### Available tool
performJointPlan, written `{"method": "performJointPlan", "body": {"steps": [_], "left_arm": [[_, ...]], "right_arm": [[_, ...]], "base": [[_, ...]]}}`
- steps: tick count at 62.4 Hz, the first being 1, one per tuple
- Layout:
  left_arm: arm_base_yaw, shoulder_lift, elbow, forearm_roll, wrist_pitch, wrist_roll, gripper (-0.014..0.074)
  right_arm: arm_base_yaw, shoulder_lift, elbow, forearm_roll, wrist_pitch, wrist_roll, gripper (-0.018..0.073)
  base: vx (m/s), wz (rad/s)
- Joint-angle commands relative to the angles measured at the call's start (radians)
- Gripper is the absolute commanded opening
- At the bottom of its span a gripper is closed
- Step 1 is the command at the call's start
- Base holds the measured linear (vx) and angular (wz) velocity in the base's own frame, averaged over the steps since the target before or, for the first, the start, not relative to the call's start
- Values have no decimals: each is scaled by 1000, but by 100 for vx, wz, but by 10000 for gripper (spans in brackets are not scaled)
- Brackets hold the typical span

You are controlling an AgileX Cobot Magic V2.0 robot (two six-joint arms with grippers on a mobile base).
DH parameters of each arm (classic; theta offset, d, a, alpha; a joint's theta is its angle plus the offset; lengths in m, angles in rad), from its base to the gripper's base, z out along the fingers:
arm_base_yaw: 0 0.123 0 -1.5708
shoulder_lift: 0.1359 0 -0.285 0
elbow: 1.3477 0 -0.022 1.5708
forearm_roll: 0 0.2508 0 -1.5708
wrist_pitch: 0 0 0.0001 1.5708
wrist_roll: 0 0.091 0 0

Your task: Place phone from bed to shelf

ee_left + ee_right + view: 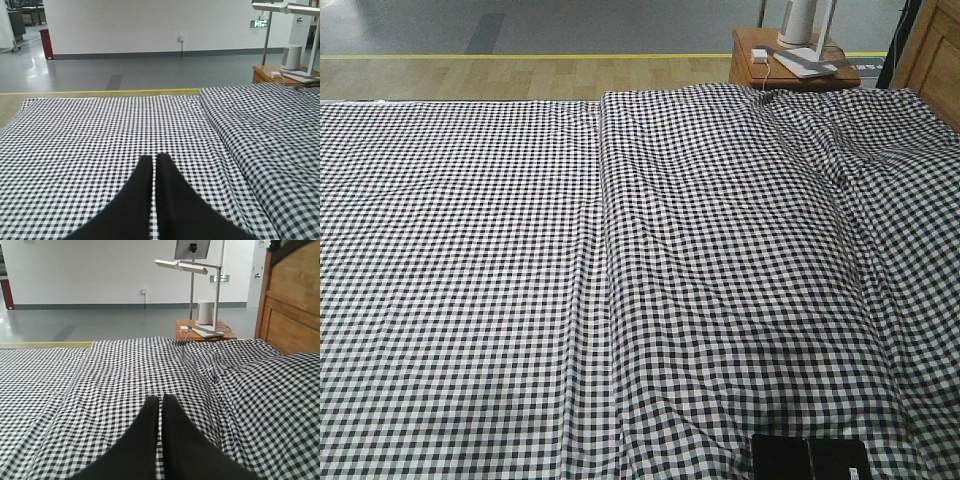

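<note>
**Bed with both grippers idle; phone not identified**

1. Wide bed (pixel 470 250), covered by a black-and-white small-check gingham sheet. The cloth is soft and creased. One long fold runs front to back near the middle, and the right half is raised and rumpled.
2. Smooth, glossy grey floor (pixel 125 70) beyond the bed, with a strip of light wood flooring (pixel 520 75) edged by a yellow line.
3. Panelled headboard of warm brown wood (pixel 295 300) at the bed's right side.
4. Small reddish-brown bedside table (pixel 745 70) just past the far right corner of the bed.
5. White articulated desk lamp (pixel 182 266) with a flat bar head, standing on the table.
6. White upright cylinder (pixel 204 312) on the table, beside the lamp base.
7. Small white charger block (pixel 759 54) with a cord, at the table's near edge.
8. Left gripper (pixel 154 160): matte black tapered fingers pressed together with nothing between them, low over the flat left half of the sheet.
9. Right gripper (pixel 160 400): the same build, fingers together and empty, over the rumpled half.
10. Black rectangular shape (pixel 785 458), cut off by the lower edge of the front view. Whether it is the phone cannot be told, and neither wrist view shows a phone near the fingers.
</note>
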Motion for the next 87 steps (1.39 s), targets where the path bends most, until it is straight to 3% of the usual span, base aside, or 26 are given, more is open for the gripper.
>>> {"method": "performJointPlan", "body": {"steps": [1, 12, 31, 37, 46, 51, 69, 87], "left_arm": [[-4, -13, -21, -9, -72, -6, 1], [-4, -13, -21, -9, -72, -6, 1], [-4, -13, -21, -9, -72, -6, 1], [-4, -13, -21, -9, -72, -6, 1], [-4, -13, -21, -9, -72, -6, 1], [-4, -13, -21, -9, -72, -6, 1], [-4, -13, -21, -9, -72, -6, 1], [-4, -13, -21, -9, -72, -6, 1]], "right_arm": [[-7, -12, 0, -2, -75, -2, -5], [-7, -12, 0, -35, -72, -9, -5], [-7, -12, 0, -11, -113, 3, -5], [-7, -12, -2, 40, -171, 9, -5], [-7, -12, -12, 44, -365, -1, -5], [-7, -12, -57, 42, -392, -4, -5], [-7, 41, -384, 37, -208, -4, -5], [-7, 363, -720, 37, 32, -10, -5]], "base": [[0, 0], [0, 0], [0, 0], [0, 0], [0, 0], [0, 0], [0, 0], [0, 0]]}}
